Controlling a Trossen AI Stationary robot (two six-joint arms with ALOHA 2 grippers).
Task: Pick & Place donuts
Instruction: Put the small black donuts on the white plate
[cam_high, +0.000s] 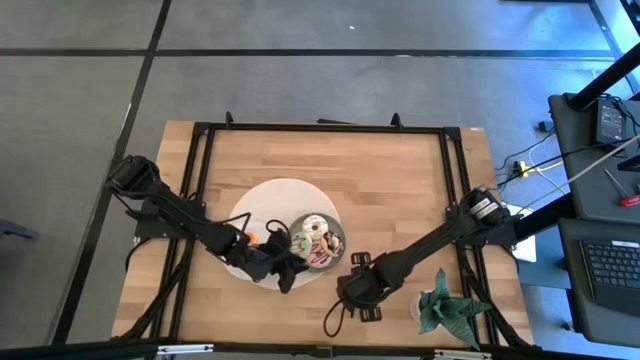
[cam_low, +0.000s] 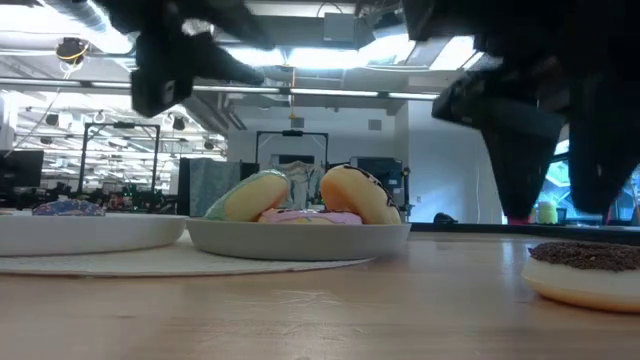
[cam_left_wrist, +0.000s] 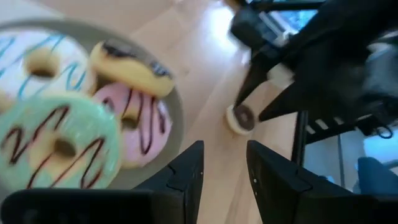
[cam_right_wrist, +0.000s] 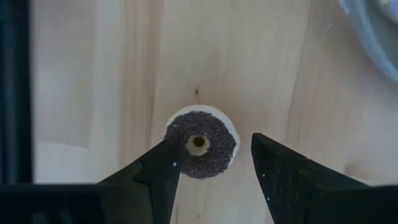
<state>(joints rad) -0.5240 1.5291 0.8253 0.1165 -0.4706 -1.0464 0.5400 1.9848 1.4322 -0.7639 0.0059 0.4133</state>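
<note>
A grey plate holds several larger donuts: a green one, a white one with blue stripes, a pink one and a brown-iced one leaning on the others. A tiny dark brown sprinkled donut lies flat on the wood. My right gripper hovers above it, open, a finger on either side. My left gripper is open at the near edge of the grey plate, holding nothing. A purple donut sits on the white plate.
The white plate lies to the left of the grey one, with a small orange donut on it. A green toy plant stands at the table's near right corner. Bare wood stretches across the far half of the table.
</note>
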